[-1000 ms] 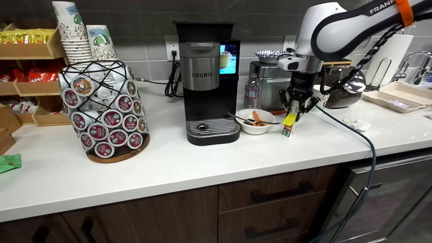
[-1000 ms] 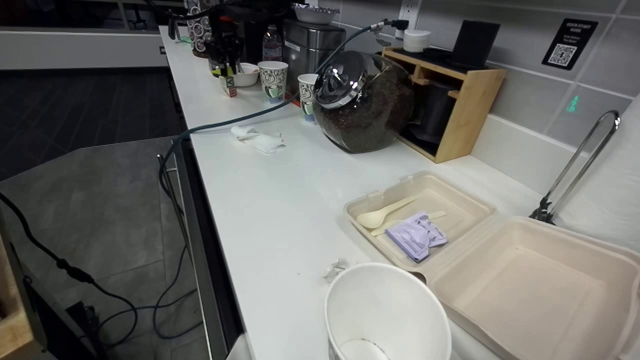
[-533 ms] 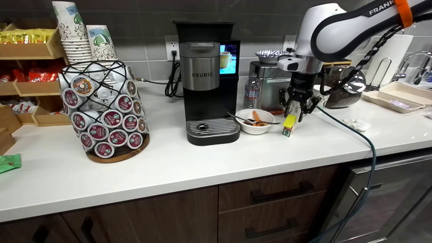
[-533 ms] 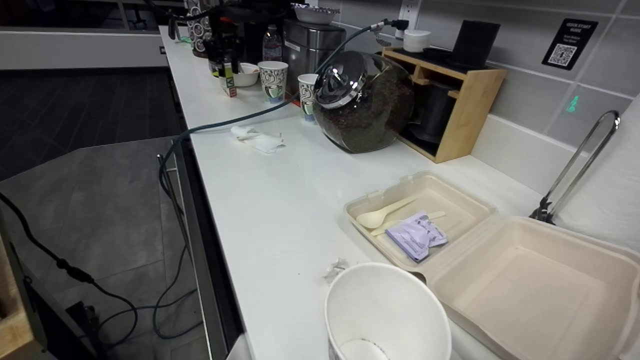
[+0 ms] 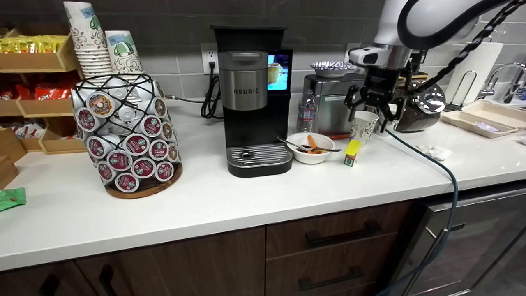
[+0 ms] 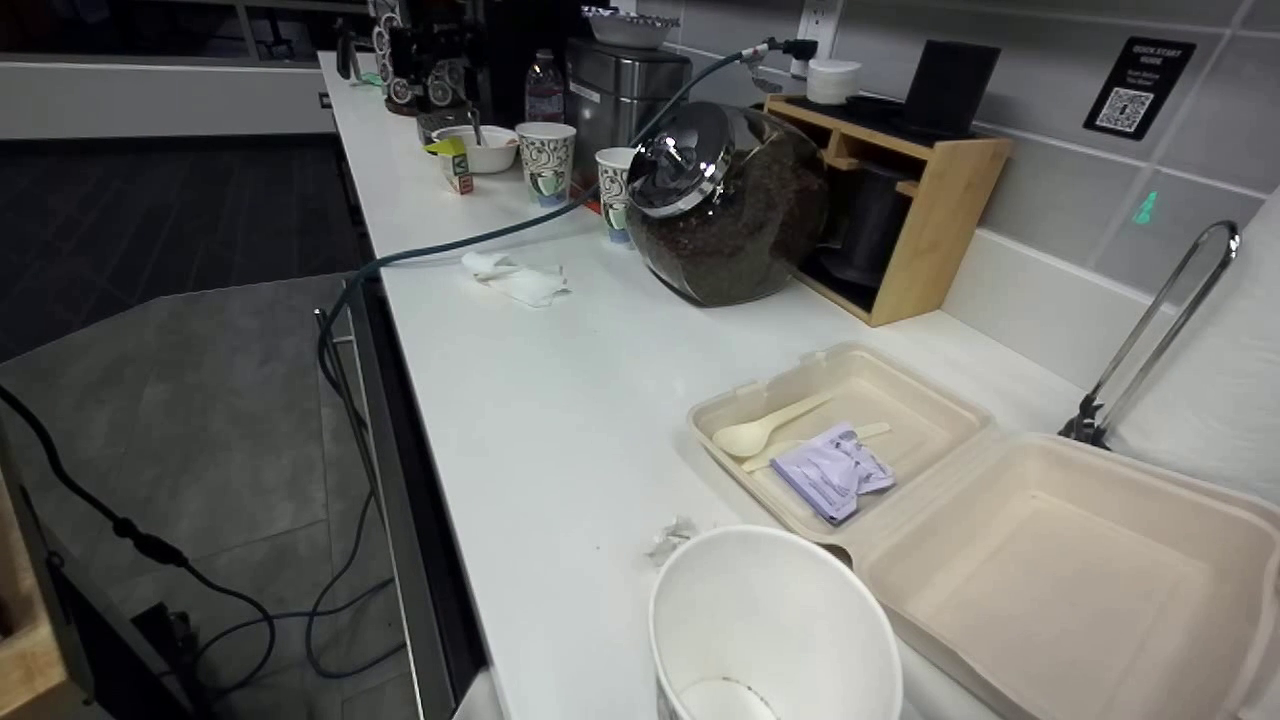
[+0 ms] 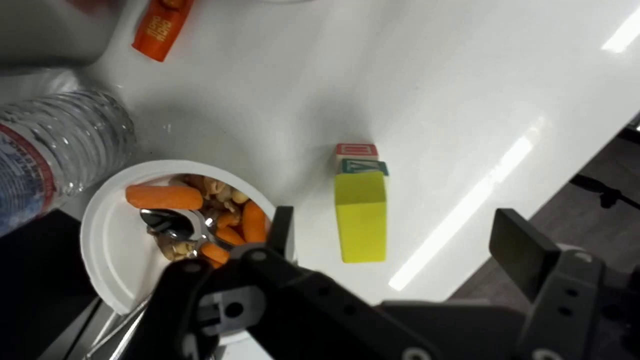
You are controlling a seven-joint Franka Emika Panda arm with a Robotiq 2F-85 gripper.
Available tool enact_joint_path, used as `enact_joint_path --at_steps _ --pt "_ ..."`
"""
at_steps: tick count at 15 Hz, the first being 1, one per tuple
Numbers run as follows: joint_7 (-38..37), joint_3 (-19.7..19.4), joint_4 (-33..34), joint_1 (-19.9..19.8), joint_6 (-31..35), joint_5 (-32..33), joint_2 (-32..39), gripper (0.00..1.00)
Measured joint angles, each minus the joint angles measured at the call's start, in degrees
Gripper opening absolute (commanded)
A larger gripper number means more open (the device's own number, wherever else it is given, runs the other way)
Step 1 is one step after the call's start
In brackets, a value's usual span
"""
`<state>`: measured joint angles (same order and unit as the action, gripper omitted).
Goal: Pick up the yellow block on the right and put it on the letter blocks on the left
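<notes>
Counter (image 5: 197,213): white, shown in both exterior views.
Arm (image 5: 431,24): held above the counter, at the upper right of an exterior view.
Coffee maker (image 5: 244,92): stood on the counter, its screen (image 5: 277,74) lit.
Pod rack (image 5: 154,190): filled with pods (image 5: 135,144), stood to the left of the coffee maker.
Jar (image 6: 735,240): filled with something dark and topped by a shiny, tilted lid (image 6: 680,165).
Gripper (image 5: 367,124): its jaws are spread wide; it is held above the yellow block (image 5: 353,146), apart from it, and in the wrist view the block is framed between the two pads (image 7: 515,250).
Bowl (image 5: 310,159): placed between the coffee maker and the letter blocks (image 5: 349,160); carrots (image 7: 164,196) and a metal utensil (image 7: 167,222) are held in it.
Cup (image 5: 363,128): patterned, stood behind the letter blocks.
Letter blocks: stood on the counter; red and green faces are shown, but their number cannot be told.
Yellow block: laid on top of the letter blocks, touching them; in the wrist view they are partly covered by it.
</notes>
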<state>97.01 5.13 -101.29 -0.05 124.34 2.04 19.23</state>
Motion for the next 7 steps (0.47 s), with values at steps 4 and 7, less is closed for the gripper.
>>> enact_joint_path --at_steps 4,7 --pt "3.4 0.2 -9.3 -1.5 -7.8 -4.8 -11.7 1.0" --pt "3.5 -1.4 -18.2 -1.9 -5.9 -11.4 -21.6 1.0"
